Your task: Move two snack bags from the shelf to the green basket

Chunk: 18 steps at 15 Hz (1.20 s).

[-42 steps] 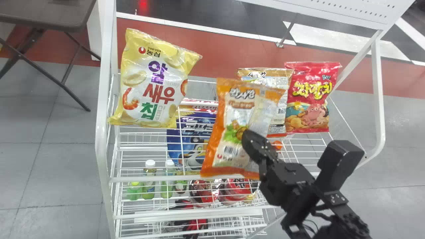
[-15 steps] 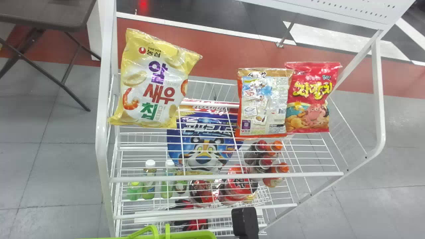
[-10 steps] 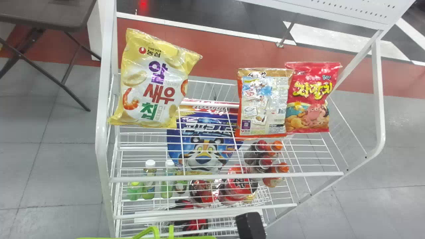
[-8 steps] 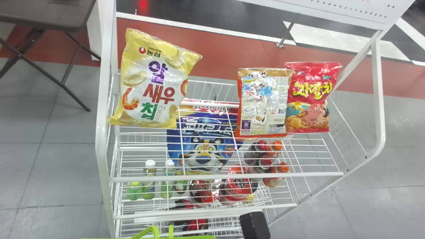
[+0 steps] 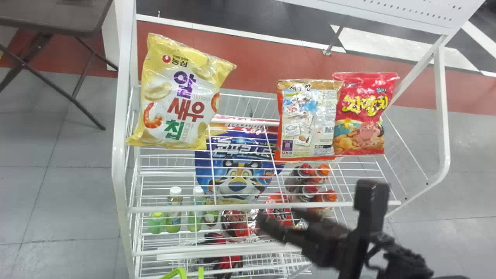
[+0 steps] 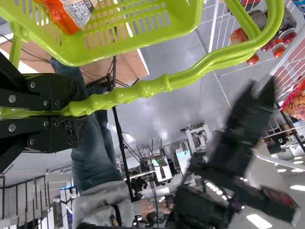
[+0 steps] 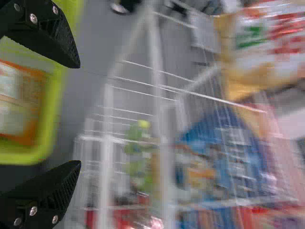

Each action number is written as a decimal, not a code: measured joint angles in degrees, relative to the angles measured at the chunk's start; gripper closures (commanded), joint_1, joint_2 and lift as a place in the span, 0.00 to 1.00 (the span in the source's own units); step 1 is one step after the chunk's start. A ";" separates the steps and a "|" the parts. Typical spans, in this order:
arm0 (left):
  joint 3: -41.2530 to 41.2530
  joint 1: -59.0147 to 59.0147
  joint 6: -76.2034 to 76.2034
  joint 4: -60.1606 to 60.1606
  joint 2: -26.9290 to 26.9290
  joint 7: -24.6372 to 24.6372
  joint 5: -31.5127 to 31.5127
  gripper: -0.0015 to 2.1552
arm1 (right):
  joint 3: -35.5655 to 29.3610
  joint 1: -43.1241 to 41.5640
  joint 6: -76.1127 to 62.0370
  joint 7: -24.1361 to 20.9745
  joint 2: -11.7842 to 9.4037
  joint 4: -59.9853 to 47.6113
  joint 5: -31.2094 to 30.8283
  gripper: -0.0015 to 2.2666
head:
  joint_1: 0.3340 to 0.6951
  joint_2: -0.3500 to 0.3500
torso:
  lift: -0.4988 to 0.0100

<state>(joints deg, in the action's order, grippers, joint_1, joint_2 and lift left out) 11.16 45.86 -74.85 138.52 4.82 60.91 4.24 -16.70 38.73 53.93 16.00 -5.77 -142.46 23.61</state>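
Three snack bags stand toward the back of the top tier of the white wire shelf (image 5: 186, 208): a yellow-and-white printed bag (image 5: 176, 97) near the back left corner, a tan-and-white bag with an orange lower edge (image 5: 306, 120) right of the middle, and a red bag with a crab picture (image 5: 362, 112) next to it at the right side. The black two-fingered right gripper (image 5: 277, 215) is open, its fingers spread apart, close to the shelf's front rail in the head view; the tan-and-white bag and the red bag lie beyond it, well apart from its tips.

One orange-and-white snack bag (image 7: 35, 105) lies inside the bright green plastic basket (image 6: 183, 31). In the right wrist view, basket and bag show past the spread fingers, in the gap between them. The left gripper (image 6: 78, 112) is closed around the basket's knobbly green handle (image 6: 167, 83), and part of that handle reaches up at the bottom edge of the head view.

Through the top tier's wires show a large blue bag with a tiger face (image 5: 236, 178) and small green bottles (image 5: 174, 217).
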 measured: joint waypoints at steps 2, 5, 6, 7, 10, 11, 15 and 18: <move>0.08 0.03 0.00 0.00 0.10 0.21 -0.10 0.96 | -0.37 -1.18 -17.35 0.19 -0.03 3.33 -3.97 0.04 | 1.00 0.00 | 0.95; 0.09 0.58 0.03 0.00 0.34 0.46 -0.18 0.96 | -1.62 -5.94 -29.20 1.00 -0.09 9.77 -6.85 0.04 | 1.00 0.00 | 0.95; 0.09 0.82 0.10 0.00 0.36 0.49 -0.29 0.96 | -1.71 -7.32 -33.41 1.13 -0.10 12.38 -7.40 0.04 | 1.00 0.00 | 0.95; 0.11 1.06 0.15 0.00 0.36 0.53 -0.43 0.96 | -1.61 -8.93 -38.73 1.20 -0.10 15.68 -8.31 0.04 | 1.00 0.00 | 0.95; 1.01 1.45 0.09 0.09 0.37 0.22 -1.37 0.96 | -0.79 -14.73 -46.30 1.41 -0.13 24.65 -11.75 0.04 | 1.00 0.00 | 0.95; 1.30 1.49 0.07 0.09 0.37 0.12 -1.62 0.96 | -0.74 -16.37 -46.52 1.41 -0.13 26.62 -12.65 0.04 | 1.00 0.00 | 0.95; 1.67 1.51 0.00 0.06 0.36 -0.04 -2.35 0.96 | -0.70 -22.55 -46.58 1.49 -0.71 34.45 -15.85 0.04 | 1.00 0.00 | 0.95; 1.67 1.31 0.00 -0.33 0.24 -0.16 -2.53 0.96 | -0.41 -26.03 -46.71 1.52 -1.19 39.73 -17.41 0.04 | 1.00 0.00 | 0.95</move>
<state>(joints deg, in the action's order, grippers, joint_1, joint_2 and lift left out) 12.83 47.17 -74.85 138.19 5.06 60.75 1.71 -17.11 12.70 7.22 17.52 -6.96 -102.73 6.20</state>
